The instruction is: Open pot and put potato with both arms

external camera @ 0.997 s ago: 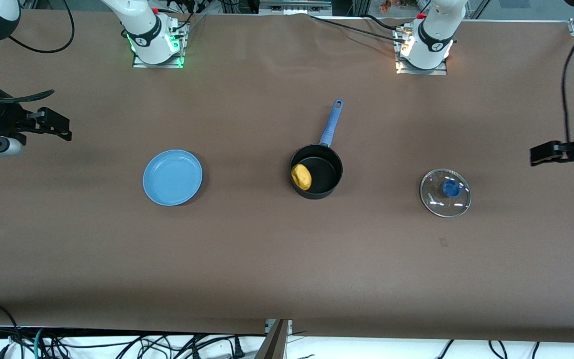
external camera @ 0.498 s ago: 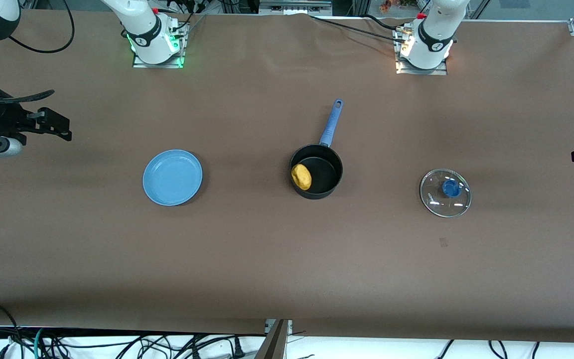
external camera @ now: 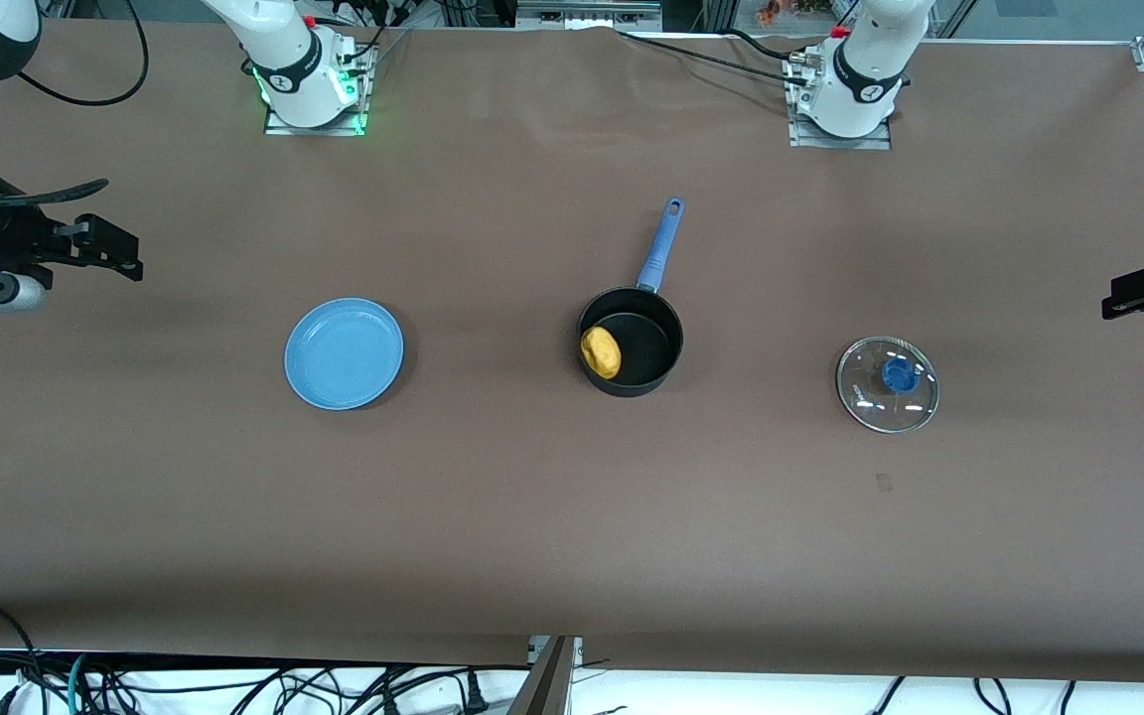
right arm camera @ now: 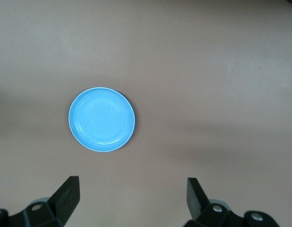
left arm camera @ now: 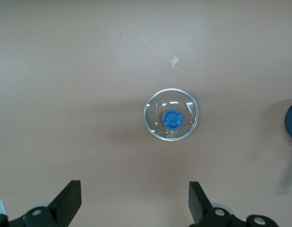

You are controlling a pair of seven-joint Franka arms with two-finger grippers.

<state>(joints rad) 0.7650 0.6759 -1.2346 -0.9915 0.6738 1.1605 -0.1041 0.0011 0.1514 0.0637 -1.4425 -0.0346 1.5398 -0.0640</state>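
Observation:
The black pot with a blue handle stands open at mid-table. The yellow-orange potato lies inside it. The glass lid with a blue knob lies flat on the table toward the left arm's end, also in the left wrist view. My left gripper is open and empty, up in the air by that end of the table, apart from the lid; it also shows in the left wrist view. My right gripper is open and empty, up over the right arm's end, also in the right wrist view.
A flat light-blue plate lies empty toward the right arm's end of the table, also in the right wrist view. Brown table surface lies all round the pot. Cables hang below the table's near edge.
The left gripper drew away from the lid toward the table's end, then came back a little. The right arm, pot, potato, lid and plate have not moved.

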